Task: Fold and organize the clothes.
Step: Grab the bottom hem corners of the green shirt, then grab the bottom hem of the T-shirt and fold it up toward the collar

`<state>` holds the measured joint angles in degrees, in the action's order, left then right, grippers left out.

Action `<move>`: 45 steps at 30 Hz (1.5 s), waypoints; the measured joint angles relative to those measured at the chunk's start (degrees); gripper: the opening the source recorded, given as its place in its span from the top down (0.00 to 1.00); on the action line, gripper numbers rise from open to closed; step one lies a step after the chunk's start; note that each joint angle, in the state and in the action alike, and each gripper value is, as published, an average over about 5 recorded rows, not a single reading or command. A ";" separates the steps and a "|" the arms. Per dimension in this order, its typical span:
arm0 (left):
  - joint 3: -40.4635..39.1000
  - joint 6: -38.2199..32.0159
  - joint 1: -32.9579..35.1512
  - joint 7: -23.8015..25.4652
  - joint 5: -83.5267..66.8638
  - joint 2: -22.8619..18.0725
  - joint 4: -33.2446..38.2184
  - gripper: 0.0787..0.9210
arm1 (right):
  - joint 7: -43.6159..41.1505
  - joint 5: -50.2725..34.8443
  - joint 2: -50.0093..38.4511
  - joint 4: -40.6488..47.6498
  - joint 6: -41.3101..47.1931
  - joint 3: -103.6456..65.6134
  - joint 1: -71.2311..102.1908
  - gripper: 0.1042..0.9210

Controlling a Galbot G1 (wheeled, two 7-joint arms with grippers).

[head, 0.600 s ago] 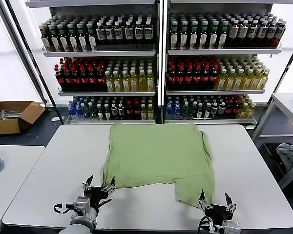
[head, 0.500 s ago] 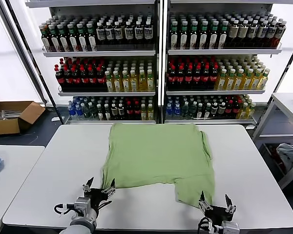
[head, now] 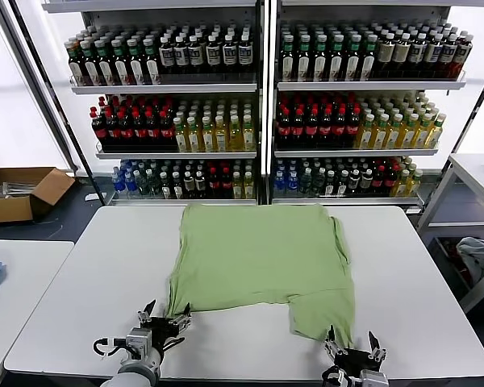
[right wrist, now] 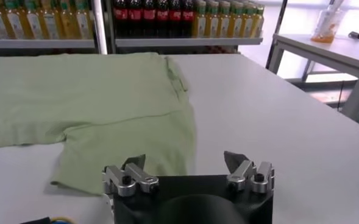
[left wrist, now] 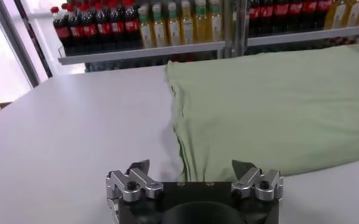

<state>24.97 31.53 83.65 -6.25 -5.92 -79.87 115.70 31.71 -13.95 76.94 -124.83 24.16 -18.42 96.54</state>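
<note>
Both end effectors have dropped lower toward the bench's (head: 81, 266) near edge. Left end effector (head: 163, 323), fingers spread, sits at seven o'clock of the green shirt (head: 262, 258); right end effector (head: 352, 347), also spread, at five o'clock.

The polo shirt (head: 262, 264) is folded in half mid-table (head: 97, 290), sleeves toward the near right. Bottle shelves (head: 262, 105) stand behind; the left gripper (head: 164, 316) and right gripper (head: 351, 345) are placed before its near corners.
</note>
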 measured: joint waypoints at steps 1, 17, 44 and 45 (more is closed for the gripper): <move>-0.02 0.03 -0.06 -0.01 -0.01 0.01 -0.14 0.12 | -0.04 0.00 -0.01 0.17 0.05 0.00 -0.12 0.14; -0.51 -0.09 0.53 0.11 -0.26 0.66 -1.44 0.43 | -0.63 -0.14 -0.27 1.57 -0.30 0.27 -0.72 0.68; 1.00 -5.88 -0.28 -0.56 -4.25 -1.40 0.10 0.99 | -7.87 -0.91 -1.12 0.46 -9.38 -2.51 -4.76 1.00; 1.11 -6.46 -0.65 -0.61 -4.57 -1.43 0.03 0.99 | -8.12 -0.95 -1.15 0.73 -9.58 -2.61 -5.47 1.00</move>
<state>26.08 25.07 83.00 -6.86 -10.50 -81.30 115.73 23.58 -14.91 75.79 -124.10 14.58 -21.03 91.06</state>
